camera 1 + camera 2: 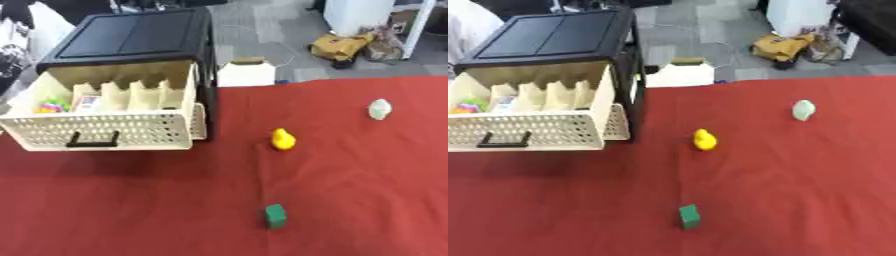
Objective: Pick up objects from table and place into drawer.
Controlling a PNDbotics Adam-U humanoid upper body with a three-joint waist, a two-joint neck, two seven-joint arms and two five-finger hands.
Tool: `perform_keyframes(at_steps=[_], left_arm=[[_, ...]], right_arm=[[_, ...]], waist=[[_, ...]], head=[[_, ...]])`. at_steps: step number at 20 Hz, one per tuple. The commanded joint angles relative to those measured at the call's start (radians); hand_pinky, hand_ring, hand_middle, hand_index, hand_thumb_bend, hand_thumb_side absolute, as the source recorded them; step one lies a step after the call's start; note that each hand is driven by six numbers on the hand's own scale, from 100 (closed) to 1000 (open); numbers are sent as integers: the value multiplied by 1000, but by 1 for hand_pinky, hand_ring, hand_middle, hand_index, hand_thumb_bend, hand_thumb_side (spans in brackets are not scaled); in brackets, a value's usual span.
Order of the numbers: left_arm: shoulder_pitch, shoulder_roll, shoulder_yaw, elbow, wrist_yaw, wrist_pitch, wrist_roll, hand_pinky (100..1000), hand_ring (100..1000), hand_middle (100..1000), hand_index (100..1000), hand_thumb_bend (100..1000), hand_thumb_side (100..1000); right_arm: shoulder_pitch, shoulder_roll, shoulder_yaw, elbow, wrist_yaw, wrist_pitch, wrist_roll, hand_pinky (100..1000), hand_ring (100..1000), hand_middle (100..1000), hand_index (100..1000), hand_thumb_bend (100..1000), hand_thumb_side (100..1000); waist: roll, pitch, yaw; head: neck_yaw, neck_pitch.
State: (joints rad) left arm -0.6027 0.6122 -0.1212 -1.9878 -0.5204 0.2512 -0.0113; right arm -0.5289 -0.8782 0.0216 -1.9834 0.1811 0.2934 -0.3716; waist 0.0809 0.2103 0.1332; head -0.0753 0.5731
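Drawer [105, 131] pulled open beside yellow object [282, 139], green block [276, 216].

Desk [350, 200]: covered in red cloth, matt, faint crease lines. Cabinet [140, 35]: black plastic, slight sheen on top. Drawer [96, 131]: cream plastic, perforated lattice front, black handle [92, 141]. Yellow object [283, 139]: smooth, slightly glossy. Green block [276, 216]: matt. Pale object [379, 109]: dull finish.
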Motion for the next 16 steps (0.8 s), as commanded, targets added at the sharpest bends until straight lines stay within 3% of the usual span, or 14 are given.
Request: perform_keyframes(at_steps=[1, 3, 4, 7, 9, 11, 13, 16], left_arm=[[-24, 85, -17, -12, -28, -34, -55, 334, 260, 199, 830, 100, 1000], [-29, 119, -34, -12, -33, -54, -94, 397, 348, 262, 853, 100, 1000], [-31, 134, -41, -12, -31, -64, -110, 448, 436, 321, 877, 100, 1000], [-35, 169, -58, -12, -21, -100, -150, 498, 517, 395, 899, 100, 1000], [-31, 190, -70, -12, -9, -121, -175, 566, 606, 469, 915, 100, 1000], [-26, 209, -78, -12, 2, -141, -194, 646, 709, 562, 931, 100, 1000], [-18, 226, -85, -12, 12, -159, -207, 679, 747, 628, 929, 100, 1000], [-9, 253, -100, -12, 40, -171, -233, 704, 776, 698, 917, 100, 1000]], right_arm=[[18, -16, -32, -17, -14, -28, -70, 661, 647, 534, 744, 100, 571], [48, -5, -42, -17, -11, -54, -108, 680, 664, 547, 748, 100, 572], [62, 1, -46, -17, -9, -72, -127, 697, 685, 569, 754, 100, 574], [103, 23, -54, -17, 2, -137, -182, 717, 731, 619, 783, 100, 598], [132, 38, -60, -17, 21, -175, -213, 733, 763, 665, 800, 100, 635], [158, 53, -66, -17, 49, -211, -238, 751, 799, 725, 835, 100, 735], [181, 66, -72, -17, 83, -245, -260, 752, 804, 734, 835, 100, 734], [209, 85, -77, -17, 109, -254, -284, 748, 796, 723, 830, 100, 702]], waist=[[0, -12, -3], [3, -11, -8], [5, -11, -11], [7, -9, -17], [9, -8, -21], [9, -6, -26], [7, -4, -31], [5, -2, -39]], head=[[12, 13], [16, 16], [17, 19], [16, 27], [15, 34], [13, 44], [12, 50], [12, 49]])
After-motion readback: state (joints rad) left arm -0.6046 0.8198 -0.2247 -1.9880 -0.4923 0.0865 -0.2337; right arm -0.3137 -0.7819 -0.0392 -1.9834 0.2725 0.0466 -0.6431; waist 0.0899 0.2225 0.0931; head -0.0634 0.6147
